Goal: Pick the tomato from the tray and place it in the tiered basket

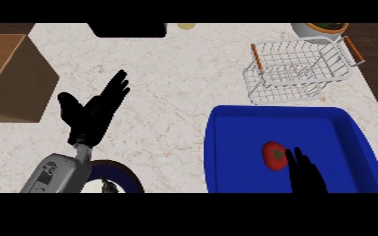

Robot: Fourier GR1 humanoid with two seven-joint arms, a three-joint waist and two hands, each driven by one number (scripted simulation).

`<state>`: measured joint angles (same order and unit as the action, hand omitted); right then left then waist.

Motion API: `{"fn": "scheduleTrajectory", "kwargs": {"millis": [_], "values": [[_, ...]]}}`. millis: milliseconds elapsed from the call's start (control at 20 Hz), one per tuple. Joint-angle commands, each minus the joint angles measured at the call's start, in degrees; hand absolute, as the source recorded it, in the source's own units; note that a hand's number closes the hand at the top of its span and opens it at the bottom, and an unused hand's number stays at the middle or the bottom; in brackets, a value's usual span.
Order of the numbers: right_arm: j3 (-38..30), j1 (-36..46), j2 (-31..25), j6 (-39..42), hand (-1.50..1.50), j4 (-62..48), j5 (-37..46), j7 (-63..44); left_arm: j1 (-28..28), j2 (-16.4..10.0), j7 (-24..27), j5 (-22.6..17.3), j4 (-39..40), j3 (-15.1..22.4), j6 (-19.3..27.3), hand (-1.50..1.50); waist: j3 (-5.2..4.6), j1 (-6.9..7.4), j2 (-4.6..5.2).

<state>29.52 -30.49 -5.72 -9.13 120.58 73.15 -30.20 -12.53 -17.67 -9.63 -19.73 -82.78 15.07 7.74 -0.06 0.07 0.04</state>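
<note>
Your red tomato (275,155), round with a dark green star-shaped stem scar facing up, lies on the floor of the deep blue tray (244,130), about midway between its left and right walls and touching neither. The tray, rectangular with rounded corners and a raised rim, sits at the near right of the pale marbled tabletop (184,80). Just beyond its far edge you see the white wire tiered basket (295,72), upright, its orange-tipped handles at either side, apart from the tray.

Open left robot hand (92,112), fingers up, right robot hand (305,175) fingers straight
</note>
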Motion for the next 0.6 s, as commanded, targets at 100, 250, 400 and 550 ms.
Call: {"fn": "scheduleTrajectory", "kwargs": {"millis": [100, 250, 400, 550], "values": [[-1.6, 5.5, 1.6, 2.2, -1.50, -6.7, -0.1, -3.4, 2.2, 1.4, -2.2, 2.8, -3.6, -0.8, 0.2, 0.00, 0.07, -0.07, -0.06], [-0.5, 2.2, 0.0, -3.5, -1.50, -7.6, 1.2, -2.8, 0.6, 2.7, -1.6, 2.9, -0.2, -2.7, -2.3, 0.00, 0.06, -0.36, -0.07], [-3.0, 6.0, 1.1, -4.3, -1.50, -10.6, 0.5, -3.4, 3.3, 1.1, -2.4, 2.4, -3.7, -3.7, -4.7, 0.00, 0.06, -0.08, -0.07], [-1.5, 1.9, -1.0, -6.6, -1.50, -7.6, 0.9, -3.3, 1.4, 5.5, 0.2, 6.5, 1.5, -2.9, -2.4, 0.00, 0.06, -0.38, -0.07]]}}
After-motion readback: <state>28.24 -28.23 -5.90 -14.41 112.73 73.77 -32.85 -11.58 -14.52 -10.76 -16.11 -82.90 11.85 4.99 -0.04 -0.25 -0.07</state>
